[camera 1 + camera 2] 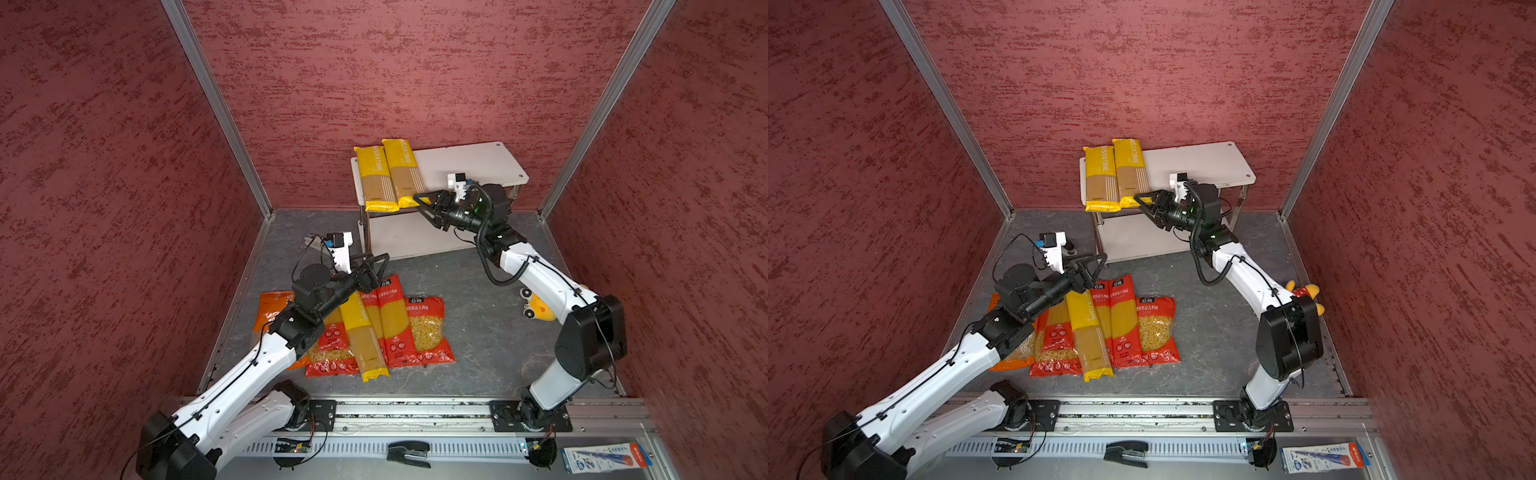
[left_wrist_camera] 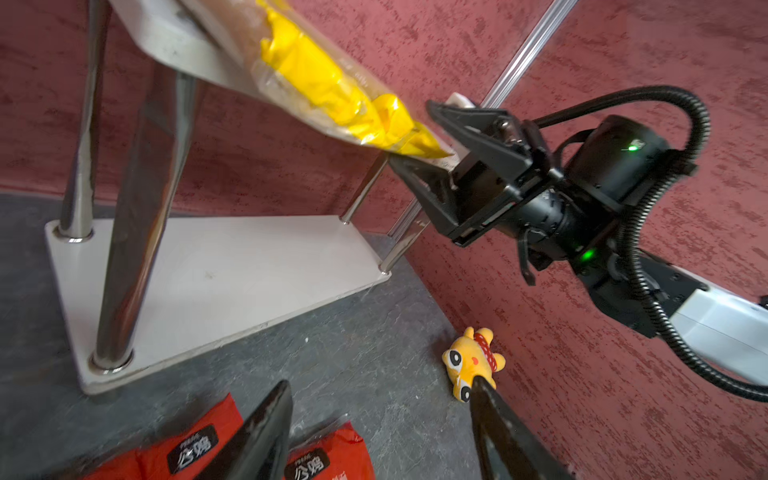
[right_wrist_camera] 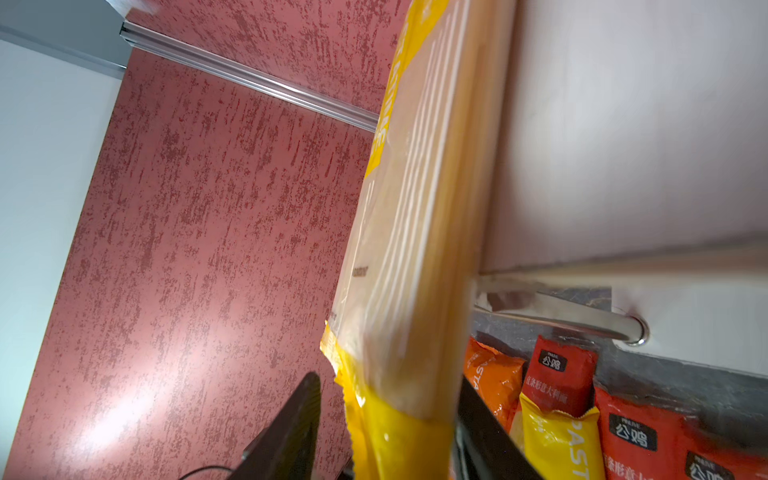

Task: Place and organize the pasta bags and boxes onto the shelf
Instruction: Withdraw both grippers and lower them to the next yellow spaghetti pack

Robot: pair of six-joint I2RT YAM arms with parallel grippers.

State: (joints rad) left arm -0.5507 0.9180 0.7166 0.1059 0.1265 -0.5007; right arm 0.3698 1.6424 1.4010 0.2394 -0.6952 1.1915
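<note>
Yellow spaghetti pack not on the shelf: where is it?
In both top views the long yellow plastic spaghetti pack lies left of centre atop the red pasta bags, by the left gripper.

Left tool (image 1: 377, 259) and right tool (image 1: 417, 200) both extended forward, jaws parted.

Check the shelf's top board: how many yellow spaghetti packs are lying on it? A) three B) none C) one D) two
D: two yellow spaghetti packs lie side by side on the top board of the shelf; a third yellow pack lies off the shelf.
</note>
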